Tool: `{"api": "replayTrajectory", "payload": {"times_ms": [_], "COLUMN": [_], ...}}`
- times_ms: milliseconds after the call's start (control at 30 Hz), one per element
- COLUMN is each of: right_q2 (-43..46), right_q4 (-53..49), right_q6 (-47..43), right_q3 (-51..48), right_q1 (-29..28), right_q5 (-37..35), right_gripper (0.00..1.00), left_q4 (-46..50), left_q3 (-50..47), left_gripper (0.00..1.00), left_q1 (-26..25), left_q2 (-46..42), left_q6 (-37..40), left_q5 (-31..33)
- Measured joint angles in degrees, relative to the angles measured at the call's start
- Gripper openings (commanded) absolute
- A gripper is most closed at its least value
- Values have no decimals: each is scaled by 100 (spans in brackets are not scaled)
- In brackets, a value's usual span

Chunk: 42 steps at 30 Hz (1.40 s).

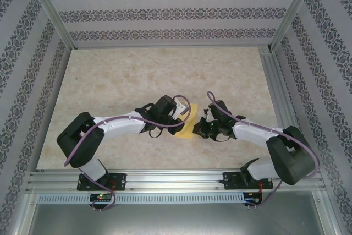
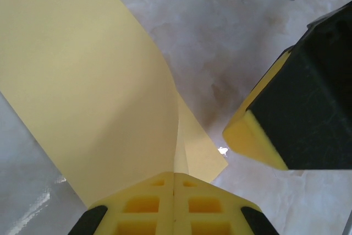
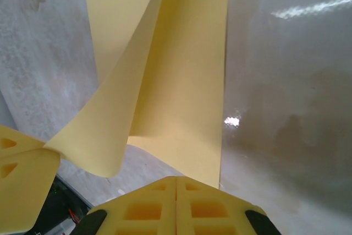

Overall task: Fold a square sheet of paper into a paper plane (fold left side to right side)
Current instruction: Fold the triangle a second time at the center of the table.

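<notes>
Left gripper point(image 2: 175, 175) is pinched shut on the lifted flap of the square sheet of paper point(image 2: 93, 81), near the table point(image 1: 137, 70) front between the arms. Right gripper point(image 3: 176, 179) is closed at the sheet's edge; can't tell if it grips. Risk: unpinned lower layer slides, crease lands skewed.

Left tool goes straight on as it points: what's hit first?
Probably the square sheet of paper it pinches, bowed up ahead of the left tool. The right tool sits right of that line.
</notes>
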<state>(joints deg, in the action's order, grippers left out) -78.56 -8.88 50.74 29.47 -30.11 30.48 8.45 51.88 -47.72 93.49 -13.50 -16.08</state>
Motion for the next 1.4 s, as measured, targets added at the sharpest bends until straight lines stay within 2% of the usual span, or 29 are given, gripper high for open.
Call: {"api": "replayTrajectory", "payload": {"times_ms": [400,833,1400], "right_q2": [-461,-706,-748], "right_q4": [197,-107,-448], "right_q6": [81,15,-138], "right_q3": [2,192,380], "right_q1": [-216,-302,-356], "right_q5": [-46,-105,-238], "right_gripper": [5,6,7], "left_q4": [59,254,518], "left_q3": [39,446,693], "left_gripper": [0,0,0], "left_q1": [212,457,509], "left_q2": [229,612,973], "left_q6": [157,437,708], "left_q5": [4,-15,-33]}}
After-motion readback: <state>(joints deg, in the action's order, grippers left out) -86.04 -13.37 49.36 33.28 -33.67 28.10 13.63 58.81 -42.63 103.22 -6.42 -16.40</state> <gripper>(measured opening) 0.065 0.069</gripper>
